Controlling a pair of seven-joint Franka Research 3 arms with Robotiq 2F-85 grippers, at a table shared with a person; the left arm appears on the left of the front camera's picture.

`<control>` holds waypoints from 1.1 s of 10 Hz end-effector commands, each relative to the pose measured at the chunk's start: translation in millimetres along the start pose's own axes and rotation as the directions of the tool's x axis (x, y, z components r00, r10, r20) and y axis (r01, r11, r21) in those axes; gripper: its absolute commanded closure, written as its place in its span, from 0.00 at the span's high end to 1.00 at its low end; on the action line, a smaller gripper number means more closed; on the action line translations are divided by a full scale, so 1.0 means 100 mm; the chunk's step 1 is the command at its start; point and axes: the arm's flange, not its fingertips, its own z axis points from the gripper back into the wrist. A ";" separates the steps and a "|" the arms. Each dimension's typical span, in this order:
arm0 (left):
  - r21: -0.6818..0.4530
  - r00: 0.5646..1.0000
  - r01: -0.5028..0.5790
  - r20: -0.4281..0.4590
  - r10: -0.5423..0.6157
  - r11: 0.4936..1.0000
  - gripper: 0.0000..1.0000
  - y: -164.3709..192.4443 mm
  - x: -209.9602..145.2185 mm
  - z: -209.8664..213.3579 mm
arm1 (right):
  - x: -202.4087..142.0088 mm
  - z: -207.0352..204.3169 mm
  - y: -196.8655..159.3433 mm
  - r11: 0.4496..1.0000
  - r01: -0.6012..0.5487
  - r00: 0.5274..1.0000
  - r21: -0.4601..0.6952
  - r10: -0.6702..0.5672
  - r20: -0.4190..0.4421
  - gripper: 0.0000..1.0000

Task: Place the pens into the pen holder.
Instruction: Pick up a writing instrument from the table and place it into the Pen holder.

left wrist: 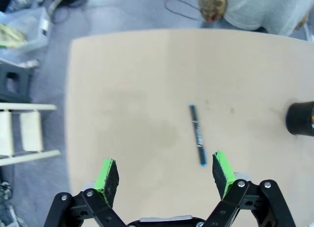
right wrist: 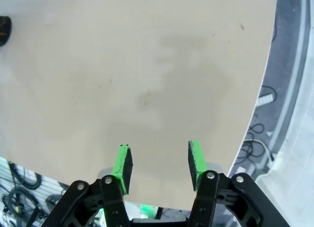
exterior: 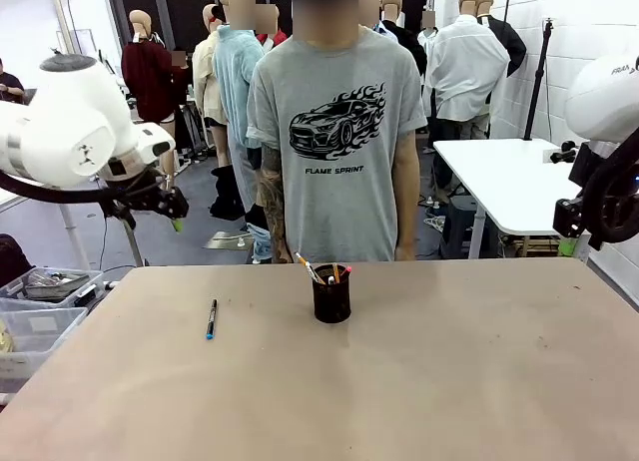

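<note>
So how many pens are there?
4: a blue-ended pen on the table left of the pen holder; silver-white pen, orange pen and pink-tipped pen standing in it. More may hide inside.

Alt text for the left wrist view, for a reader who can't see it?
The left gripper hangs open above a tan table, nothing between its green pads. A dark pen with blue ends lies flat on it, apart from the black pen holder at the picture's right edge. A person in grey is at the far edge.
</note>
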 end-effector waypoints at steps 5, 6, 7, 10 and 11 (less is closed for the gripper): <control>0.049 0.948 -0.063 -0.309 0.075 0.997 1.00 -0.55 0.39 -1.19 | 0.00 -0.02 0.00 1.000 -0.005 1.000 -0.015 0.005 0.007 0.59; 0.065 0.938 -0.060 -0.338 0.078 0.996 1.00 -0.61 0.33 -1.29 | 0.00 -0.02 0.00 1.000 -0.005 1.000 -0.015 0.005 0.007 0.59; 0.046 0.935 -0.055 -0.349 0.068 0.997 1.00 -0.63 0.25 -1.39 | 0.00 -0.02 0.00 1.000 -0.005 1.000 -0.015 0.005 0.007 0.59; 0.016 0.917 -0.095 -0.388 0.094 0.995 1.00 -0.62 0.09 -1.66 | 0.00 -0.02 0.00 1.000 -0.005 1.000 -0.015 0.005 0.007 0.59; 0.023 0.915 -0.104 -0.389 0.105 0.994 1.00 -0.61 0.03 -1.74 | 0.00 -0.02 0.00 1.000 -0.005 1.000 -0.015 0.005 0.007 0.59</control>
